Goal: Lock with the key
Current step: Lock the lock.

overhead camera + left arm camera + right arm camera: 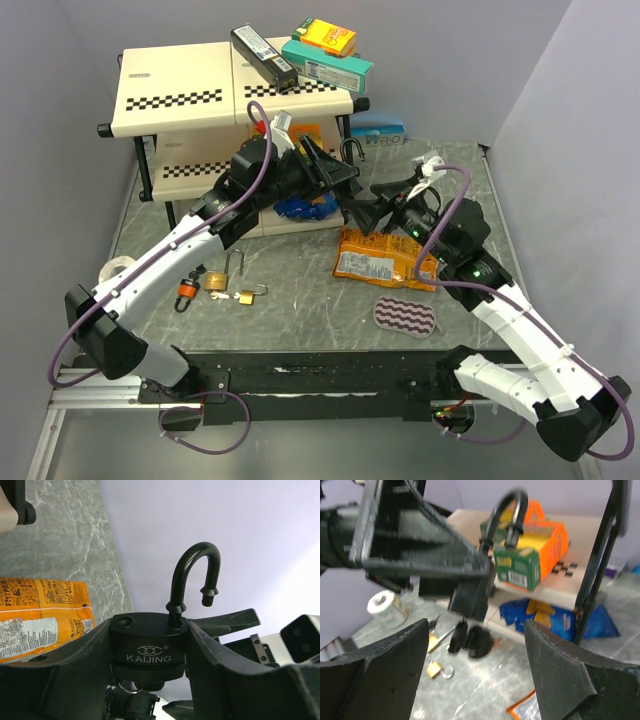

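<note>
Padlock (148, 652) — black, held off the table in the left gripper (150, 647). Left fingers (75, 670) press the body from 9 and 3 o'clock, partly closed, firm on both flanks. Shackle (192, 575) stands at 12 o'clock, raised; its free end hangs at 1 o'clock, clear of its hole. Not locked yet.

Key (462, 635) sits in the underside of the body at 6 o'clock, with a dark fob beside it.

Right gripper (476, 627): fingers (560, 665) spread wide, holding nothing, one on each side of the key and below it, not touching. Right wrist view is blurred; exact gap to the key cannot be told.

Top view: the padlock hangs toward 12 o'clock of the table, just in front of the shelf (170, 95), with the right gripper at its 4 o'clock. Snack bag (385, 260) lies below them. Two small brass locks (232, 288) lie at 8 o'clock, close together.

Risks, my judgement:
- The right fingers may close on the fob instead of the key, so the turn would slip.
- Twisting the key may rotate the body between the left fingers, since only the flanks are pinched.
- The shackle is up; turning the key before it is seated would lock nothing.
- A downward tug could draw the key out.
</note>
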Controlling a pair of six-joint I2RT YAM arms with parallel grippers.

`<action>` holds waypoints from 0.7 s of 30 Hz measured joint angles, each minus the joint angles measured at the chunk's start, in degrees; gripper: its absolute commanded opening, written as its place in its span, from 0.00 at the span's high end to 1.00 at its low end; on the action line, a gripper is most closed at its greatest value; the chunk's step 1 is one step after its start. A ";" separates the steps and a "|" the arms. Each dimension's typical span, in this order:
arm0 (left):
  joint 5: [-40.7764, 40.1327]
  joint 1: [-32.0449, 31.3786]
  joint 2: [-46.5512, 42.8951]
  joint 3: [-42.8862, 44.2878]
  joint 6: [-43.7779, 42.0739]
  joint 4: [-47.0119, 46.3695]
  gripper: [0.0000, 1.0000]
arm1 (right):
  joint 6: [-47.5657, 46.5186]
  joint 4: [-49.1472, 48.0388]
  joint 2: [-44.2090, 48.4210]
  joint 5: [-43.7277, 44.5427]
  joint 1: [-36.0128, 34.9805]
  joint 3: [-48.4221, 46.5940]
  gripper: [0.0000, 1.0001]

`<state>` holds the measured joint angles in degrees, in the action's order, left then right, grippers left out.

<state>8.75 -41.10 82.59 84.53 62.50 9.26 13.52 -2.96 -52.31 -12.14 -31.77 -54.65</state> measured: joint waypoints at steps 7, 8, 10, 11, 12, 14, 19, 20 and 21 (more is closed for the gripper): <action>0.00 -0.13 -0.02 0.00 0.42 -0.11 0.99 | -2.93 -4.15 -2.73 4.35 -2.40 -1.27 0.30; 0.00 -0.13 -0.04 0.00 0.52 -0.11 0.99 | -3.23 -4.39 -3.04 4.98 -2.71 -1.27 0.32; 0.00 -0.13 -0.17 0.00 0.79 -0.11 0.99 | -4.09 -4.68 -3.50 6.05 -3.37 -1.27 0.35; -0.02 -0.13 -0.26 0.00 0.87 -0.11 0.99 | -4.42 -4.79 -3.76 6.58 -3.56 -1.27 0.36; -0.09 -0.13 -0.37 0.00 1.03 -0.15 0.99 | -4.66 -5.01 -4.04 7.02 -3.93 -1.27 0.38; -0.24 -0.11 -0.39 0.00 1.29 -0.20 0.99 | -5.27 -5.46 -4.50 7.87 -4.42 -1.27 0.39; -1.01 -0.11 -0.50 -0.85 1.79 -1.27 0.99 | -5.97 -6.71 -5.64 9.84 -5.11 -1.27 0.39; -1.14 -0.09 -0.63 -1.25 1.88 -1.49 0.99 | -5.97 -6.80 -5.86 9.86 -5.11 -1.29 0.39; -1.20 -0.07 -0.76 -1.68 1.99 -1.70 0.99 | -5.97 -6.80 -6.03 9.81 -5.14 -1.29 0.42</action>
<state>7.55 -41.17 81.82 82.85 64.49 7.55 7.55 -9.76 -58.35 -2.33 -36.91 -55.94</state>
